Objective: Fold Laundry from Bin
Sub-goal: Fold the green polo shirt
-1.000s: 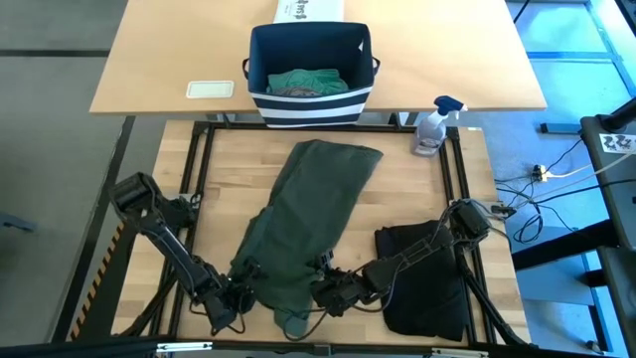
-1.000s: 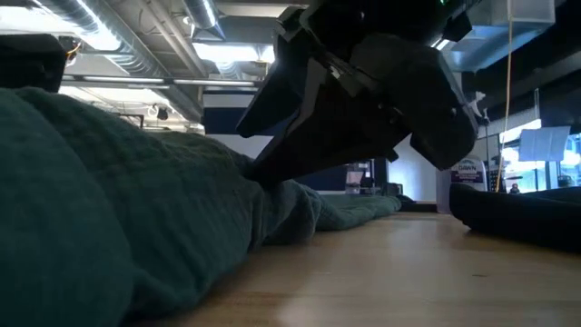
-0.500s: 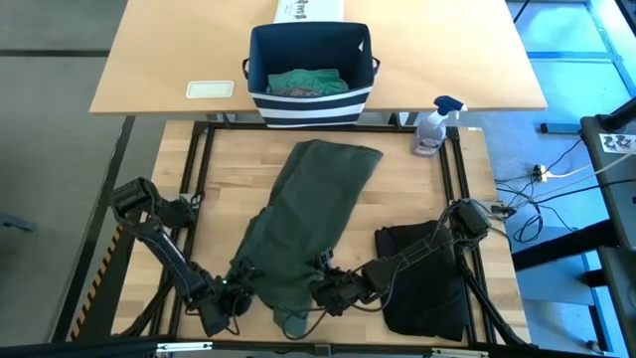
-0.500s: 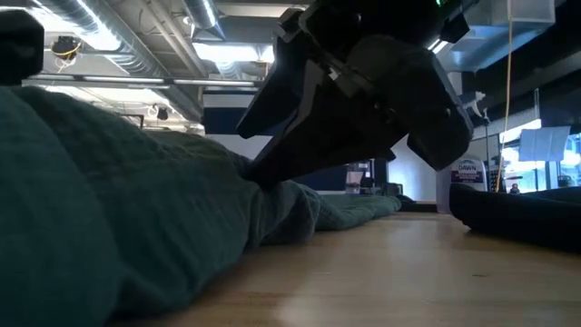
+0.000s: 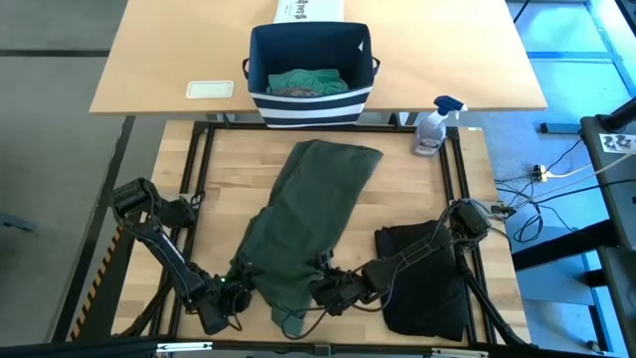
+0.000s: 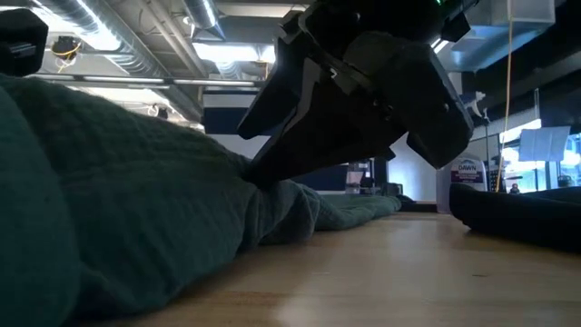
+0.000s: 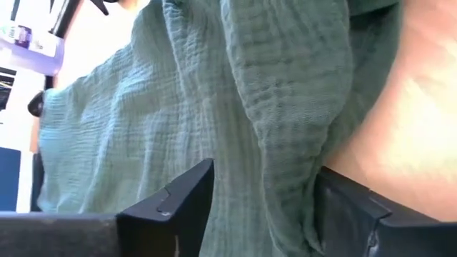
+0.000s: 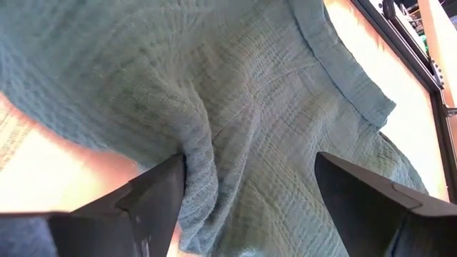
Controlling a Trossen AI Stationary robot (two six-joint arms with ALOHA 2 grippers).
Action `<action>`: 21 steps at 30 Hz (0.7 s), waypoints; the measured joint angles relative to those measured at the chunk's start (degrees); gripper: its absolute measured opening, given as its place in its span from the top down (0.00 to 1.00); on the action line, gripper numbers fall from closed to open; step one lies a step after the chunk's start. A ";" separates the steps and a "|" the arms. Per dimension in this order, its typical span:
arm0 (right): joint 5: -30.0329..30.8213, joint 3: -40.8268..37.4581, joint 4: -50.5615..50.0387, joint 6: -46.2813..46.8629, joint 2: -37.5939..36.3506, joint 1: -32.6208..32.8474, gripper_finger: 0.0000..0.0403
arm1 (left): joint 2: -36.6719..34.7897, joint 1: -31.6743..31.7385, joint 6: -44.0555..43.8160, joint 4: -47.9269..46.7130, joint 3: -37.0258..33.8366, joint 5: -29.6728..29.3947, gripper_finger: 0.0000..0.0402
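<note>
The bin (image 5: 309,70) at 12 o'clock held teal laundry (image 5: 307,82). Both the left gripper (image 5: 237,294) and right gripper (image 5: 320,289) stood spread apart, straddling the dark green garment (image 5: 303,219).

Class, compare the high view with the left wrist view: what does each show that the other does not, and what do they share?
Only the high view shows the striped bin holding more laundry, the black garment, the spray bottle and the right gripper at the green garment's near edge. Only the left wrist view shows the crinkled weave and the cloth lying between the left gripper jaws. Both show the dark green garment on the wooden table.
</note>
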 joint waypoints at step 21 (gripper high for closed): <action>11.03 0.07 -1.18 -10.15 -0.68 4.07 0.24 | -0.66 2.20 0.26 0.90 0.56 -1.74 0.99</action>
